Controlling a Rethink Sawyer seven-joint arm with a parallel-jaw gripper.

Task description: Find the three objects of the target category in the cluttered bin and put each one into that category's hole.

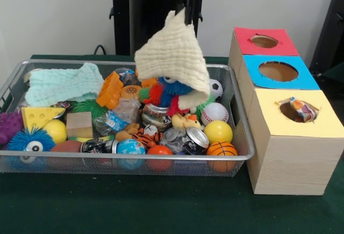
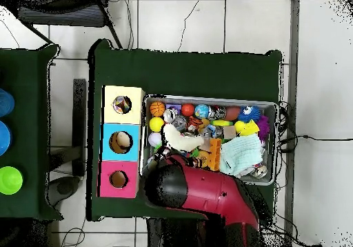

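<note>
Gripper (image 1: 184,11) clamped on cream waffle cloth (image 1: 173,62), hanging above silver wire-mesh bin (image 1: 243,137). Non-target: drop aside, clear of clutter. One spotted white wrapper (image 1: 302,110) sits in yellow-surrounded hole (image 1: 296,111) beside bin.

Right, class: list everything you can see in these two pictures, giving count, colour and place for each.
Wire basket: one, silver, on the green table.
Cream waffle cloth: one, hanging from the claw above the basket.
Mint waffle cloth: one, basket's back left in the front view.
Spotted wrapper: one, white with coloured spots, in the yellow hole.
Boxes with holes: three, red, blue, yellow, beside the basket.
Yellow balls: two, in the basket.
Basketball: one, orange, front corner.
Baseball: one, white.
Fuzzy blue eyeball toys: two.
Cans: several, in the middle.
Claw: one, black, shut on the cream cloth.
Arm: one, red and black.
</note>
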